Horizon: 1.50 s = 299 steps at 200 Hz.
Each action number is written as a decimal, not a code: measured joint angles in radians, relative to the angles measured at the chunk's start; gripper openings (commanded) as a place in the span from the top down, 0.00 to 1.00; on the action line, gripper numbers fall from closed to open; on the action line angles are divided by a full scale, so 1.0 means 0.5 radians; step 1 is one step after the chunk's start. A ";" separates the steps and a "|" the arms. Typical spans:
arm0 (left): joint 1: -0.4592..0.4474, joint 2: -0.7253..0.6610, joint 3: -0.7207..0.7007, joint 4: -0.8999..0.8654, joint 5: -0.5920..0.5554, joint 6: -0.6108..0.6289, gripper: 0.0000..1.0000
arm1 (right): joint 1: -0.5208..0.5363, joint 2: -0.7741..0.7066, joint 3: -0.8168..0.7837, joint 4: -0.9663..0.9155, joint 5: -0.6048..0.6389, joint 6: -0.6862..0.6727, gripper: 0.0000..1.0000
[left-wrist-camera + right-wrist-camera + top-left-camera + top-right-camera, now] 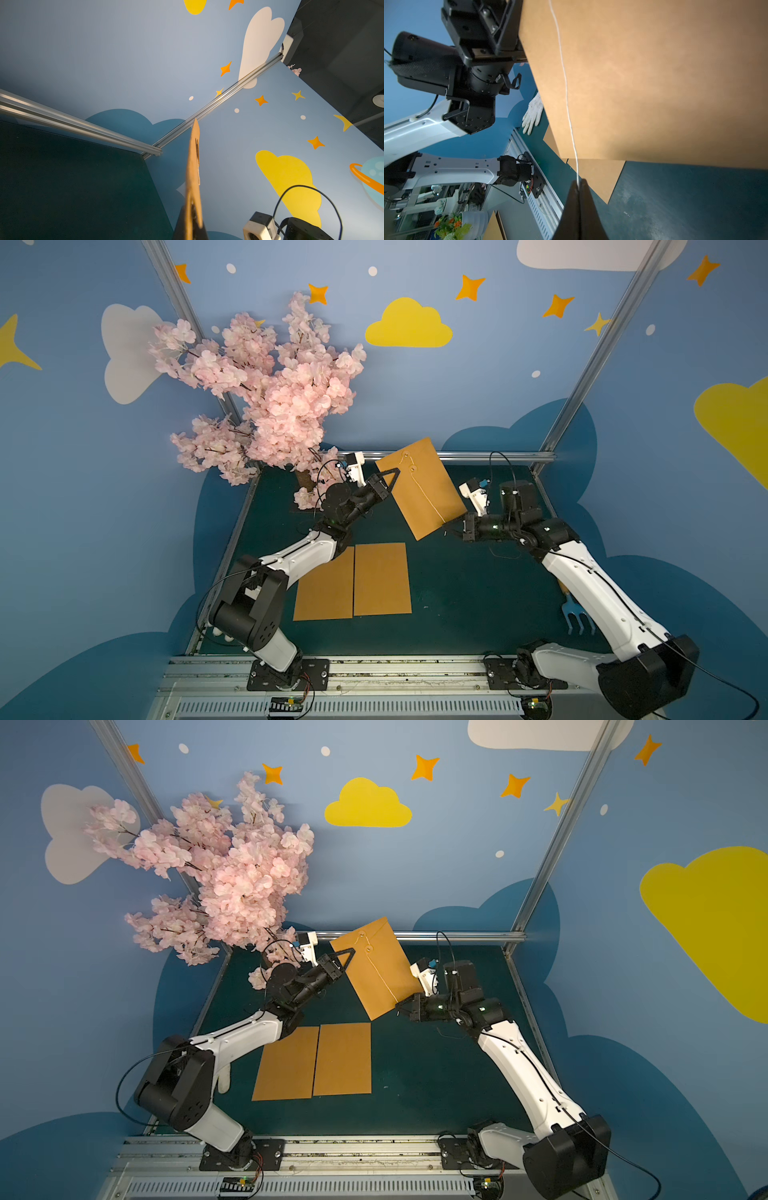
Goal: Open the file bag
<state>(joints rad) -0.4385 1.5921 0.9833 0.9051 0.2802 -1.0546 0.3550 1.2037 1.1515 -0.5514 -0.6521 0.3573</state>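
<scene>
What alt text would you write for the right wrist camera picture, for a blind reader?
The right gripper is shut on a thin white string running across a raised brown file bag. The left gripper clamps the bag's edge; a white glove lies on the green table.

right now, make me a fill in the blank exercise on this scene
The left gripper is shut on the edge of the raised brown paper file bag; the right gripper is shut on its thin white ___.
___ more brown file bags lie flat on the dark green table.
The small garden fork beside the right arm is ___.
Missing: string; two; blue
</scene>
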 measured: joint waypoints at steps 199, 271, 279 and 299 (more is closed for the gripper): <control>-0.126 -0.241 -0.481 -0.087 0.224 0.074 0.98 | -0.443 0.416 0.665 0.074 -0.124 0.026 1.00; -0.220 -0.233 -0.559 -0.053 0.225 0.076 0.98 | -0.428 0.673 1.048 0.032 -0.203 0.007 1.00; -0.224 -0.227 -0.559 -0.048 0.225 0.076 0.97 | -0.415 0.691 1.067 0.027 -0.214 0.006 1.00; -0.227 -0.198 -0.557 -0.036 0.226 0.076 0.98 | -0.360 0.718 1.087 0.013 -0.234 0.002 1.00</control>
<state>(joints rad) -0.5522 1.4933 0.7048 0.8871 0.3931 -1.0164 0.1749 1.5627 1.6951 -0.5449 -0.7692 0.3580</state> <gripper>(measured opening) 0.048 0.047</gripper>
